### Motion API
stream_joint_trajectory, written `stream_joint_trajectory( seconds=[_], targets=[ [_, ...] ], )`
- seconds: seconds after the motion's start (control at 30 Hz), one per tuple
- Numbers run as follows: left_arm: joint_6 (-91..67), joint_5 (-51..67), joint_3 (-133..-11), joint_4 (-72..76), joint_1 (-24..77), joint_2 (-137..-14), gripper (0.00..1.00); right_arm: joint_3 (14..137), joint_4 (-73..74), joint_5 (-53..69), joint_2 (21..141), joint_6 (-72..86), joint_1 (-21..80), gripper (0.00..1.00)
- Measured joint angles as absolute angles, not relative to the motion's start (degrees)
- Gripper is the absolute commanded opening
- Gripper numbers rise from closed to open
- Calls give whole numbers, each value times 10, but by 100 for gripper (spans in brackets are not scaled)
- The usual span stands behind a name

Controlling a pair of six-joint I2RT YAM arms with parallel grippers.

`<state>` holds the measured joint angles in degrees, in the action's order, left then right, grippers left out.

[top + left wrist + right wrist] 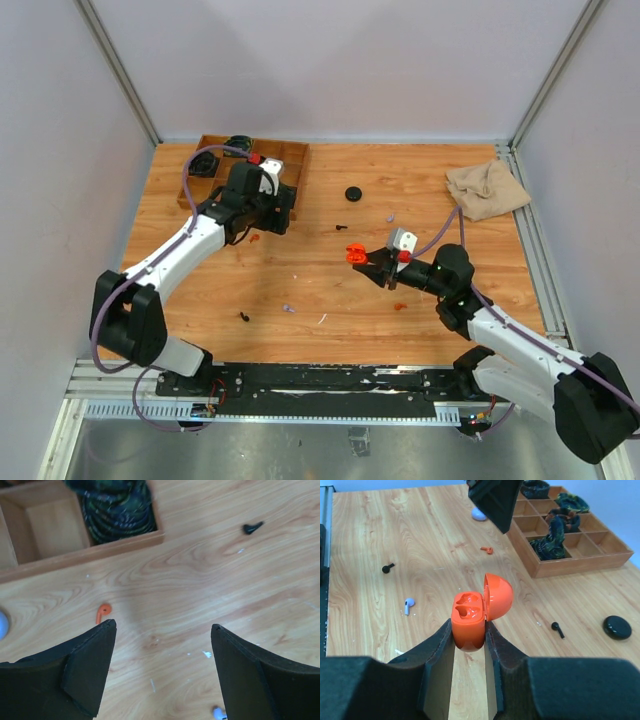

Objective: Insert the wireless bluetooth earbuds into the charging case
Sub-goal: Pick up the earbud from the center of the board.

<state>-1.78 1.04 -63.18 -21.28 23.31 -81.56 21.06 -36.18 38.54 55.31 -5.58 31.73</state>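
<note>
Orange case clamped in right gripper.

Wooden table boxed in by plain pale grey walls

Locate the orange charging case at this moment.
The orange charging case, lid open, is clamped in the right end effector. In the top view it sits near the middle of the table, just right of centre.

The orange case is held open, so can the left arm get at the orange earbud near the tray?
Probably yes: the left gripper hangs open, and the orange earbud lies uncovered just ahead, nothing between them.
</note>
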Motion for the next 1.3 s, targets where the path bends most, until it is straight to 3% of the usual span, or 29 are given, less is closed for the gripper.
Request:
stream_joint_trajectory(
  seconds=[0.47,0.83,1.3],
  targets=[
    [-28,-30,-729,-300,169,-999,58,201,-370,358,534,-67,314,1],
    [-26,-32,-752,-335,146,-1082,56,201,-370,355,534,-76,314,1],
    [-18,-31,-779,-338,136,-1126,41,201,-370,355,534,-76,314,1]
  ],
)
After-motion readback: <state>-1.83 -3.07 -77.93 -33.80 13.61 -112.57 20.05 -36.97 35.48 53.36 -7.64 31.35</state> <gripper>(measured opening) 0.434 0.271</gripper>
